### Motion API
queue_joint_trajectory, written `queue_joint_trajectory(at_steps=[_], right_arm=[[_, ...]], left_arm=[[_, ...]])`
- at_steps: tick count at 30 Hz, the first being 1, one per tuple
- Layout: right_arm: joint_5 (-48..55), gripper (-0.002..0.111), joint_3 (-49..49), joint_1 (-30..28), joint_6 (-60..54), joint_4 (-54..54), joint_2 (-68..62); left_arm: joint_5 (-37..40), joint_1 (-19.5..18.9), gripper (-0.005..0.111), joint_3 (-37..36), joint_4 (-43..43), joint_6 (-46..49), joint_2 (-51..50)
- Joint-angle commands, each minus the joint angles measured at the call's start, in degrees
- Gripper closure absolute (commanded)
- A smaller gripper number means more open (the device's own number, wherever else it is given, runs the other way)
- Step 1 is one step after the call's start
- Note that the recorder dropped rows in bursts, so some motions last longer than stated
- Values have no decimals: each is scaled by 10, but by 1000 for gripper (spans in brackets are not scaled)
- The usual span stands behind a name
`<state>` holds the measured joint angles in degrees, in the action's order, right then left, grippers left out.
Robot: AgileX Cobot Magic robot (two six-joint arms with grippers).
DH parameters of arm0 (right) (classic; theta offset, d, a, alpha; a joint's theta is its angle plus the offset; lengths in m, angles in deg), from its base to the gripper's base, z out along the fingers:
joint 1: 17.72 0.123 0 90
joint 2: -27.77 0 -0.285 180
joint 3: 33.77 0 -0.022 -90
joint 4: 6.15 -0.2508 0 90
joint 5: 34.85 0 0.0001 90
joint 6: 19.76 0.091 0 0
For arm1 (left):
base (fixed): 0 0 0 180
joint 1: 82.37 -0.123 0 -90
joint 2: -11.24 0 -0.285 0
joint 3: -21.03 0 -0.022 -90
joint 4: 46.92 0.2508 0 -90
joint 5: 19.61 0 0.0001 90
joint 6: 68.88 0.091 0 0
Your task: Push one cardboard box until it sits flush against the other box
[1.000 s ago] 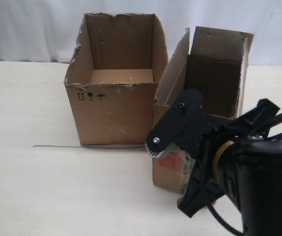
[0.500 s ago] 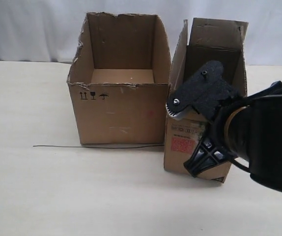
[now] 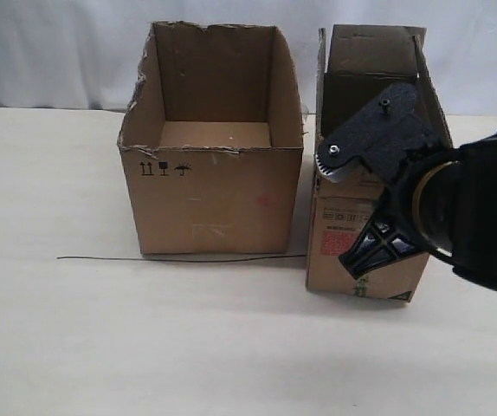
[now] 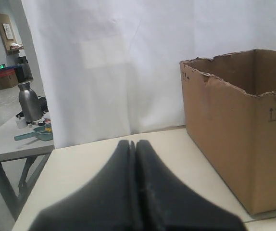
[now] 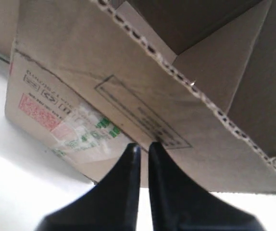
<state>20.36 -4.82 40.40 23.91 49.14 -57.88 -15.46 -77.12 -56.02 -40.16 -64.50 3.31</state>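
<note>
The cardboard box (image 3: 333, 260) is placed right of centre, just beside the other box (image 3: 209, 204); contact cannot be confirmed. The right gripper (image 5: 141, 146) is closed at its labelled end. The left gripper (image 4: 132, 143) is also closed.

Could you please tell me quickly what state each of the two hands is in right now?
Left hand: closed, holding nothing.
Right hand: closed, holding nothing, tips at the labelled end of the cardboard box.
</note>
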Motion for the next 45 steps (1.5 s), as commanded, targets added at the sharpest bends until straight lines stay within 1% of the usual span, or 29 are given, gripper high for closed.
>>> queue_joint_trajectory(at_steps=[1,9,15,19,24,26,28,30,31,33,35,37,41,45], right_arm=[[-28,103,0,-3,30,27,4],[-38,103,0,-3,78,84,4],[-59,103,0,-42,85,86,-3],[-61,103,-4,-47,85,87,8],[-96,103,-9,-47,34,20,77],[-100,103,-9,-47,32,15,119],[-100,103,-9,-47,34,27,171],[-86,103,-9,-52,47,63,222],[-76,103,-9,-64,69,91,242],[-67,103,-9,-106,122,133,265],[-87,103,-9,-178,130,130,270],[-133,103,-9,-257,120,84,256],[-266,103,-9,-437,34,-61,189],[-335,103,-9,-570,-25,-154,112]], left_arm=[[-2,-2,107,-2,2,-2,1],[-2,-2,107,-2,1,-2,1],[-2,-2,107,-2,1,-2,1],[-2,-2,107,-2,1,-2,1],[-2,-2,107,-2,1,-2,1],[-2,-2,107,-2,1,-2,1],[-2,-2,107,-2,1,-2,1],[-2,-2,107,-2,1,-2,1],[-2,-2,107,-2,1,-2,1],[-2,-2,107,-2,1,-2,1],[-2,-2,107,-2,1,-2,1],[-2,-2,107,-2,1,-2,1],[-3,-2,107,-2,1,-2,1],[-2,-2,107,-2,1,-2,1]])
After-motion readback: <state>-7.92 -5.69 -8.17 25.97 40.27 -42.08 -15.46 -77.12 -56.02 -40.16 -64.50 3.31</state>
